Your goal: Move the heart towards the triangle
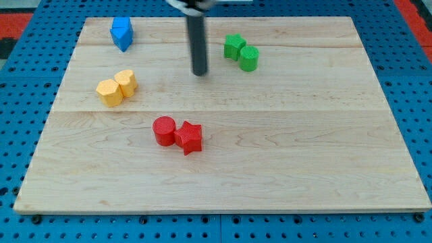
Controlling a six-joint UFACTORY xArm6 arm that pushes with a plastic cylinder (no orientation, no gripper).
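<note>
Two yellow blocks touch at the view's left: one [108, 92] lower left, the other [126, 82] upper right. I cannot tell which of them is the heart. A blue block [121, 33] stands near the board's top left corner; it looks angular, perhaps the triangle, and may be two blocks pressed together. My tip [200, 73] stands on the board at the upper middle. It is well right of the yellow pair, right of and below the blue block, and touches no block.
A green block [234, 46] and a green cylinder [249, 58] touch just right of my tip. A red cylinder [163, 130] and a red star [190, 138] touch at the middle, below my tip. The wooden board [324, 162] lies on a blue pegboard.
</note>
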